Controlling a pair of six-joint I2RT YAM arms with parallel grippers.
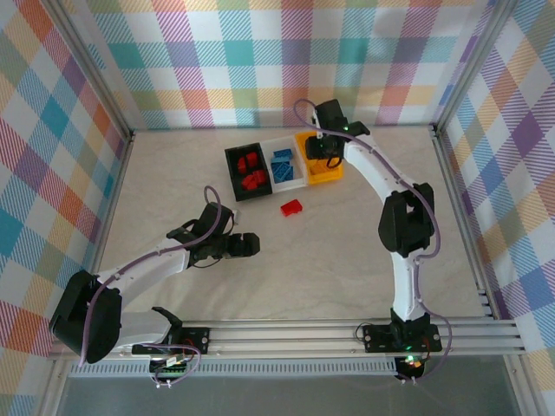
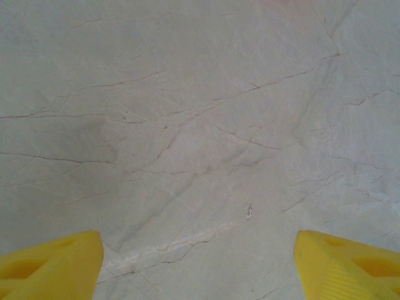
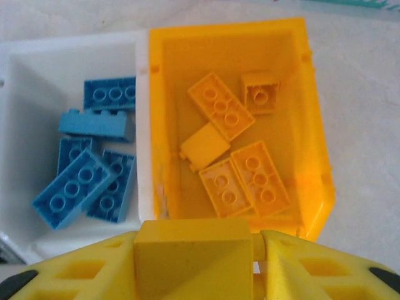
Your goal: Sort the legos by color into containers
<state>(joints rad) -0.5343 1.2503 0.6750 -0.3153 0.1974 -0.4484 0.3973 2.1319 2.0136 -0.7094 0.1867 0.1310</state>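
Observation:
My right gripper (image 3: 197,262) is shut on a yellow lego (image 3: 192,250) and hovers over the near end of the yellow-orange container (image 3: 315,156), which holds several yellow legos (image 3: 250,178). Beside it, the white container (image 3: 142,125) holds several blue legos (image 3: 81,194). From above, the black container (image 1: 245,170) with red legos, the white container (image 1: 284,165) and the yellow container (image 1: 334,176) stand in a row, with the right gripper (image 1: 323,147) over the yellow one. One red lego (image 1: 291,207) lies loose on the table. My left gripper (image 1: 247,245) stands open above bare table, with nothing between its fingers (image 2: 56,262).
The marble-look tabletop (image 2: 200,125) lies beneath the left gripper. Plaid walls enclose the table on three sides. An aluminium rail (image 1: 347,334) runs along the near edge by the arm bases.

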